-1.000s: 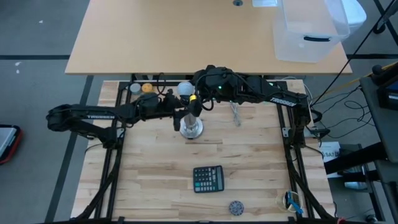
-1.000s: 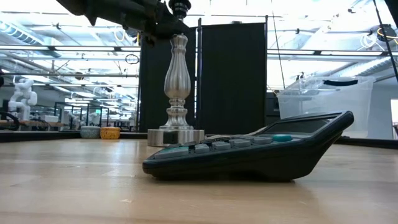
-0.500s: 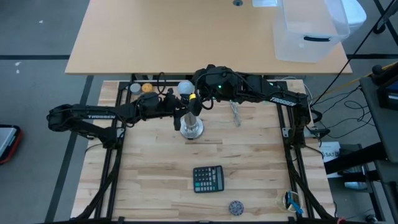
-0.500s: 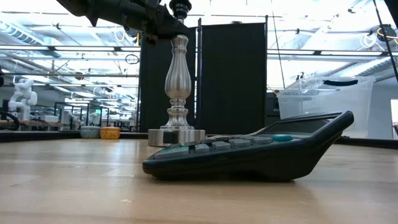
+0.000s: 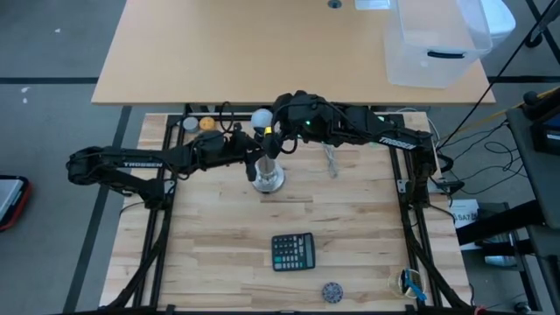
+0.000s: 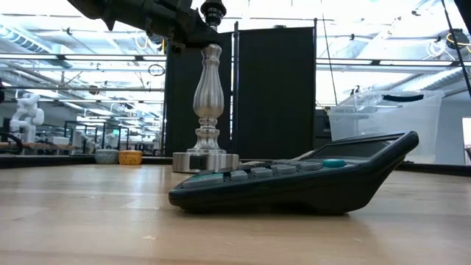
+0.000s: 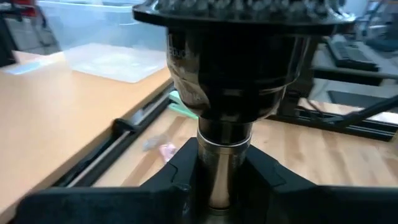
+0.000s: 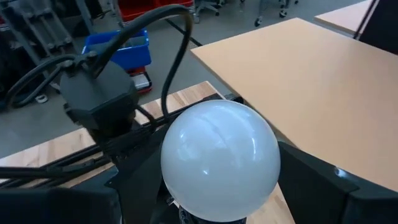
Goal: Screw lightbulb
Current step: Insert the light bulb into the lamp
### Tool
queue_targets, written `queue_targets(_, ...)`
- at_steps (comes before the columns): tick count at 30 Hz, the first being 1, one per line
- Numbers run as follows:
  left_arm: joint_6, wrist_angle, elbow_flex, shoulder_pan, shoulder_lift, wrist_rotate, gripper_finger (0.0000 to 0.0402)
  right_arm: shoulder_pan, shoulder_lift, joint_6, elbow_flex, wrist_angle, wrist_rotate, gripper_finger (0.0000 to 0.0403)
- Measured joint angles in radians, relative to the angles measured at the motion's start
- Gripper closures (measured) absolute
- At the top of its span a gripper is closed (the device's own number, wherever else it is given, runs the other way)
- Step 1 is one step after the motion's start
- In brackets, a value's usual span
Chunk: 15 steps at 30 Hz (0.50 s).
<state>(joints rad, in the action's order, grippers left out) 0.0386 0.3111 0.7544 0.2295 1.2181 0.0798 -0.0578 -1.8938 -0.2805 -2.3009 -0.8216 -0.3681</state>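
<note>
The lightbulb (image 5: 261,119) sat clenched between the jaws of the right gripper (image 5: 267,127), its frosted white globe (image 8: 220,160) filling the right wrist view with a dark finger (image 8: 323,186) pressed on either side. In the high view it was held near the far edge of the wooden surface (image 5: 219,236), just beside the top of the silver metal stand (image 5: 268,178).

The left gripper (image 5: 255,157) was closed on the stand's neck (image 7: 222,168) just under the dark socket (image 7: 233,68), the fingers (image 7: 180,180) touching the metal on both sides. In the low view the stand (image 6: 207,110) stood upright on its round base, the left arm reaching to its top.

A dark calculator (image 5: 293,251) lay nearer the front of the surface, well apart from the stand, with a small round grey object (image 5: 331,290) in front of it. A small orange container (image 5: 206,124) lay at the far edge, behind the left arm.
</note>
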Motion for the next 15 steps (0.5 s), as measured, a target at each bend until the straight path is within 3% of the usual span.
queue_targets(8, 0.025, 0.114, 0.0, 0.002, 0.091, 0.056, 0.0328, 0.0, -0.014, -0.02, 0.0, 0.003, -0.068, 0.0124)
queue_targets(15, 0.035, 0.179, 0.001, 0.001, 0.148, 0.07, 0.0328, 0.0, -0.013, 0.12, -0.001, 0.002, -0.06, 0.012)
